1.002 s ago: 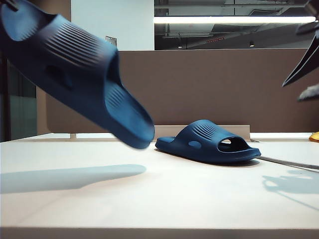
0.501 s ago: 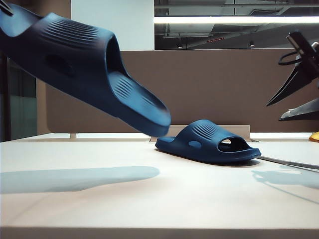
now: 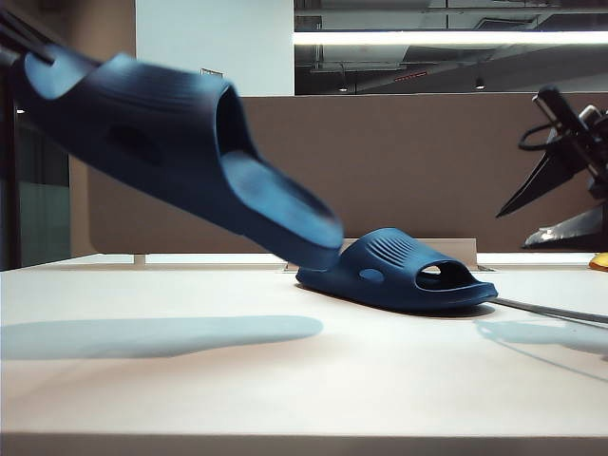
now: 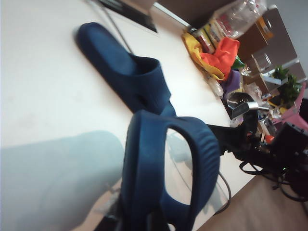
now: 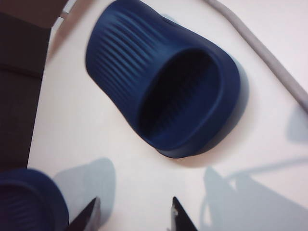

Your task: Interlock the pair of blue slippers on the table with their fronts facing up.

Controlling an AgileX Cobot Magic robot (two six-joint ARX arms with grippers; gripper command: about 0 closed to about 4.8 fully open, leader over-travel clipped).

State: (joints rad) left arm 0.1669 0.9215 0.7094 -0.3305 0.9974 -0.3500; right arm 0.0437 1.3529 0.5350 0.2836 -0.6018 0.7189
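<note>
One blue slipper (image 3: 394,271) lies sole down on the cream table (image 3: 285,380), right of middle, its open end towards the right. The other slipper (image 3: 180,152) hangs tilted in the air at the left, and its low tip overlaps the lying one's near end in the exterior view. My left gripper (image 4: 139,225) is shut on the raised slipper (image 4: 163,163), its fingers mostly hidden behind it. My right gripper (image 3: 560,204) hovers open above the table at the far right. In the right wrist view its gripper (image 5: 134,214) is empty, a short way from the lying slipper (image 5: 163,82).
A brown partition (image 3: 427,161) stands behind the table. A grey cable (image 3: 551,311) runs along the table right of the lying slipper. Colourful clutter (image 4: 216,53) sits past the table's edge, and a yellow thing (image 3: 599,261) shows at the far right.
The raised slipper has swung right and down until its tip nears the lying slipper. My right gripper has come down and in from the upper right corner.
</note>
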